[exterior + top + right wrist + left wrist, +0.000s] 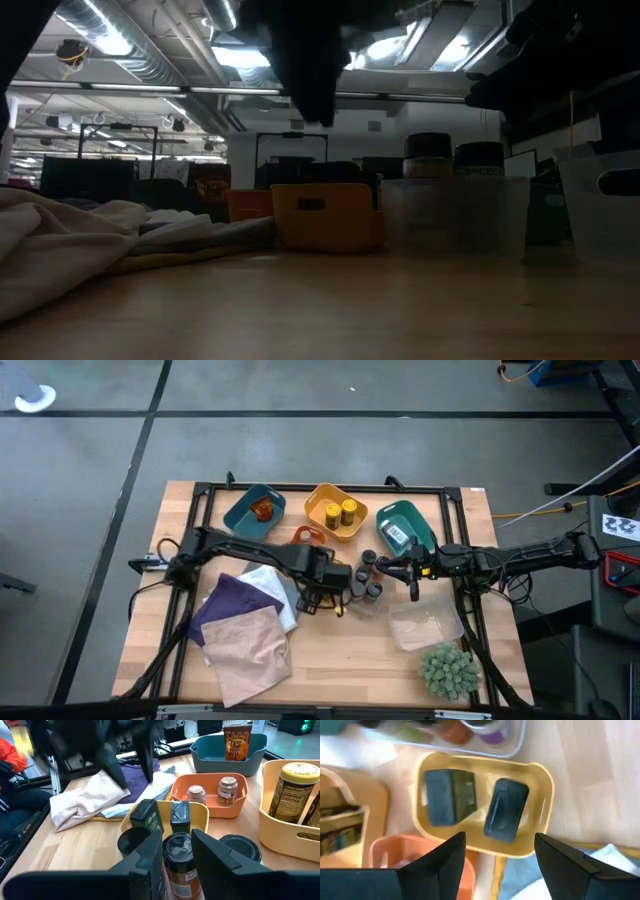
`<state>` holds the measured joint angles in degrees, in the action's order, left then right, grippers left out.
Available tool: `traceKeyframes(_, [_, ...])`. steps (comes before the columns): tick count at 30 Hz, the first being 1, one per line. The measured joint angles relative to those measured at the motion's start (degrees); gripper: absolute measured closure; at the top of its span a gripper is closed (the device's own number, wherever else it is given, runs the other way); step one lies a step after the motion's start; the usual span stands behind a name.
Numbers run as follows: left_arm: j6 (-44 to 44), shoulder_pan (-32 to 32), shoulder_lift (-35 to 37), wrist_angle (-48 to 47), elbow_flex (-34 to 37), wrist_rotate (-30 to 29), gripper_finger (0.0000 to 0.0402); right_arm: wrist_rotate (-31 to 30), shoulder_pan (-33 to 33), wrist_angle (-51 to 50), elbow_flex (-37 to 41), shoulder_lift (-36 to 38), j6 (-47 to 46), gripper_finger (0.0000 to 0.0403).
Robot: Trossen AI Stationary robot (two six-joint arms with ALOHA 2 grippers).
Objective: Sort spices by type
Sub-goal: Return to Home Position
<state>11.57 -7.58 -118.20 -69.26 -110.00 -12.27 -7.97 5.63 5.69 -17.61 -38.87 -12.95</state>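
The left gripper [500, 837] hangs above the small pale-yellow plastic bin [542, 775] near the middle of the wooden table [350, 660], its two dark fingers spread wide and holding nothing. Two dark rectangular spice cans [447, 795] lie side by side inside that bin. The right gripper [177, 836] hovers over the clear plastic tray [455, 215] just beside it, its fingers parted by a narrow gap. A grey-lidded jar of amber-brown spice [178, 857] shows beyond that gap, standing among jars with round black lids [240, 847].

Just beside the small bin sits the small orange plastic bin [215, 811], holding two brown-topped clear jars [227, 787]. Along the table's far side stand three bins:
- The blue plastic bin [210, 757] holds an upright orange taco-mix packet [236, 742].
- The large yellow plastic bin [280, 834] holds dark jars with yellow lids [295, 790].
- The green plastic bin [428, 530] holds a flat white-labelled packet [395, 536].

A heap of purple, white and beige cloths [245, 630] lies toward the left arm's side. A second clear tray [425, 628] and a green spiky plant [448, 670] sit toward the right arm's side
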Motion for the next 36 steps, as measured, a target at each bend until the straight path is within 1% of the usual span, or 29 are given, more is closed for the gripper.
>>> traceKeyframes(4, [-2.34, 0.16, 5.60, -2.95, -0.02, 0.00, 0.0181, -0.02, -0.01, -0.21, 0.00, -0.01, -0.01, 0.0299])
traceKeyframes(7, [-4.11, 0.25, 11.28, -6.48, -0.02, 0.01, 0.0180, -0.02, 0.00, -0.55, 0.00, -0.02, -0.02, 0.0299])
traceKeyframes(12, [-5.63, 0.44, 21.05, -14.80, -0.04, 0.00, 0.0180, -0.02, -0.01, -1.48, 0.00, -0.01, -0.04, 0.0299])
traceKeyframes(14, [-7.51, 0.44, 24.87, -18.97, -0.04, 0.00, 0.0180, -0.02, -0.01, -1.69, 0.00, 0.00, -0.04, 0.0299])
traceKeyframes(16, [-10.54, 0.44, 28.34, -21.16, -0.04, 0.04, 0.0180, 0.00, 0.00, -1.70, 0.00, 0.00, -0.04, 0.0299])
traceKeyframes(22, [-20.62, 0.33, 36.50, -19.99, -0.04, 0.04, 0.0180, -0.44, -0.02, -1.55, 0.00, -0.02, 0.70, 0.0299])
traceKeyframes(26, [-22.70, 0.33, 40.58, -19.60, -0.04, 0.02, 0.0180, -6.37, -0.02, -1.04, 0.00, 0.00, 0.72, 0.0299])
traceKeyframes(28, [-23.61, -0.33, 42.94, -17.01, 1.17, 0.01, 0.0180, -7.95, -0.02, -0.83, 0.00, 0.00, 0.25, 0.0299])
traceKeyframes(31, [-21.46, -2.13, 47.59, -10.31, 6.61, 0.04, 0.0180, -7.86, -0.02, -0.25, 0.00, 0.11, 0.20, 0.0299])
traceKeyframes(36, [-19.73, -5.26, 56.70, 2.68, 21.89, 0.13, 0.0180, -7.01, -0.01, 1.08, -0.02, 2.79, 3.14, 0.0299])
